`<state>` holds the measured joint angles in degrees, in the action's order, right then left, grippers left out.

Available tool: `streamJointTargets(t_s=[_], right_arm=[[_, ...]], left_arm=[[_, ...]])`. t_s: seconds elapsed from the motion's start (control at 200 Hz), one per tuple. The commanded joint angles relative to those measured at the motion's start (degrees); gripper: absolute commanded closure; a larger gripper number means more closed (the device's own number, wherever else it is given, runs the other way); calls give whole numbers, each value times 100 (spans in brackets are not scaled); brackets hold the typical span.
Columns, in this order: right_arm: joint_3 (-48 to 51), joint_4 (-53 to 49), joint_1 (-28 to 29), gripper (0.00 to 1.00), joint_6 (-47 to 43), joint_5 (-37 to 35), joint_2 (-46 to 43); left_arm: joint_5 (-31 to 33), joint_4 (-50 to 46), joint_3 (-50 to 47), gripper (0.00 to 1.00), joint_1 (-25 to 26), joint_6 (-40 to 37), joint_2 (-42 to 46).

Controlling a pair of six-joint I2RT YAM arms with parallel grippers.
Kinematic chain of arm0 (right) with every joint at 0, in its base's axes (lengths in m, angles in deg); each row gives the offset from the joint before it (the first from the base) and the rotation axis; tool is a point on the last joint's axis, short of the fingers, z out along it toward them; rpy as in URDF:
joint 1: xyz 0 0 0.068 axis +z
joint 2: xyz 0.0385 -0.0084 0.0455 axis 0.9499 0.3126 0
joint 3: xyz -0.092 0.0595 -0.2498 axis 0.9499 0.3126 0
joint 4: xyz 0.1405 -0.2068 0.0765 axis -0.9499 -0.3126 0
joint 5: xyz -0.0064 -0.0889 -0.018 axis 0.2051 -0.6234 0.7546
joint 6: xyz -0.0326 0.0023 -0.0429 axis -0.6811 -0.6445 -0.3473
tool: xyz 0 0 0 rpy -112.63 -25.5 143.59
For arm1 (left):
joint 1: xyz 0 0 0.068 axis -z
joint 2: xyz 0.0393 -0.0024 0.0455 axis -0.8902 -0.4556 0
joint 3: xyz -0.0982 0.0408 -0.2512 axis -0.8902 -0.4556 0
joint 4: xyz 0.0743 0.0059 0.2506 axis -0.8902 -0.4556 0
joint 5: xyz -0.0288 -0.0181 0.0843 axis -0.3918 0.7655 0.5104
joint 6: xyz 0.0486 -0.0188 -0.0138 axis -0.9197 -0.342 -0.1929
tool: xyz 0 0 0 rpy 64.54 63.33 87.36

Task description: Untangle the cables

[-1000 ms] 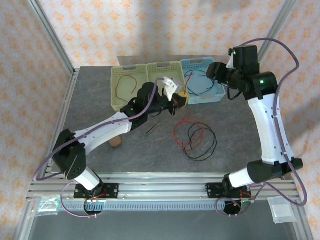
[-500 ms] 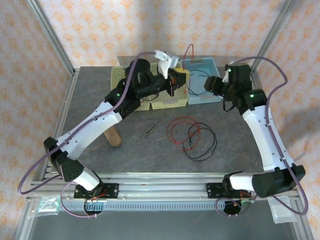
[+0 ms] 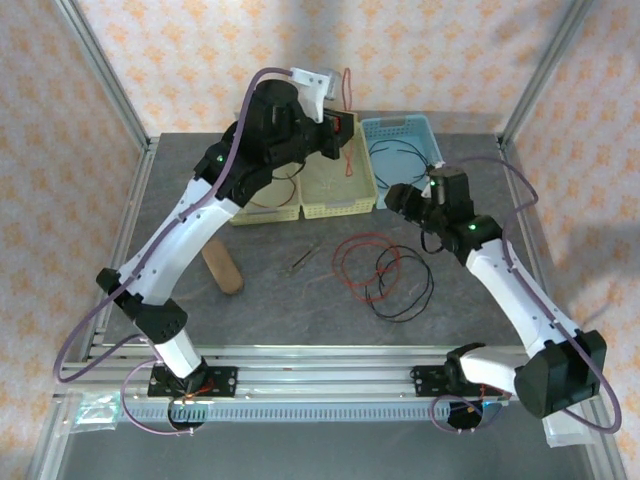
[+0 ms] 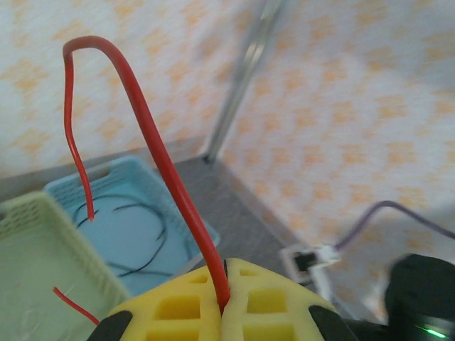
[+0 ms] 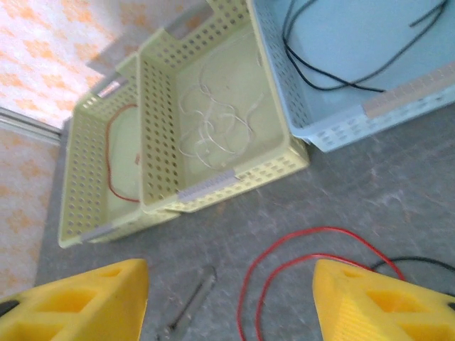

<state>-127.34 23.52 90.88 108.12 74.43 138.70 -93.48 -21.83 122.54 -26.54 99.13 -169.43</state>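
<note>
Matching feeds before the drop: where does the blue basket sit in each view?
Top external: blue basket at the far edge, right of centre.
Left wrist: blue basket lower left, behind the red cable.
Right wrist: blue basket top right.
Shared landmark: yellow basket on its left.

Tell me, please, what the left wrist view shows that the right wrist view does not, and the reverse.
Left wrist view: the left gripper shut on a raised red cable that arches upward. Right wrist view: the open right gripper, a loose red cable on the table, and a white cable in a yellow basket. Both: the blue basket holding a black cable.
</note>
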Motion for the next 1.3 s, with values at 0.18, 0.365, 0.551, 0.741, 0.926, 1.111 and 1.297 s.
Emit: streamJointTargets(t_s=[0.18, 0.365, 0.551, 0.741, 0.926, 1.111, 1.297], right_arm=[[-215, 1614, 726, 31, 214, -753, 271], [-684, 2186, 1161, 24, 24, -274, 861], [-1093, 2218, 1674, 21, -307, -99, 1374], [-1162, 2089, 1970, 21, -237, -350, 1625], [-1069, 2026, 2028, 22, -161, -433, 1655], [-1039, 1812, 2037, 22, -241, -719, 1498], [-1050, 1452, 2037, 23, -300, -985, 1363]], left_arm=[[599, -951, -274, 100, -510, 118, 36], [810, -824, -924, 100, -941, 236, 88], [1216, -490, -1632, 100, -1266, 220, 124], [1349, -218, -1860, 100, -1652, -60, -25], [1545, -379, -1564, 100, -1875, -454, -607], [1640, -514, -1219, 100, -2026, -588, -1234], [2190, -1013, -531, 100, -2071, -460, -2103]])
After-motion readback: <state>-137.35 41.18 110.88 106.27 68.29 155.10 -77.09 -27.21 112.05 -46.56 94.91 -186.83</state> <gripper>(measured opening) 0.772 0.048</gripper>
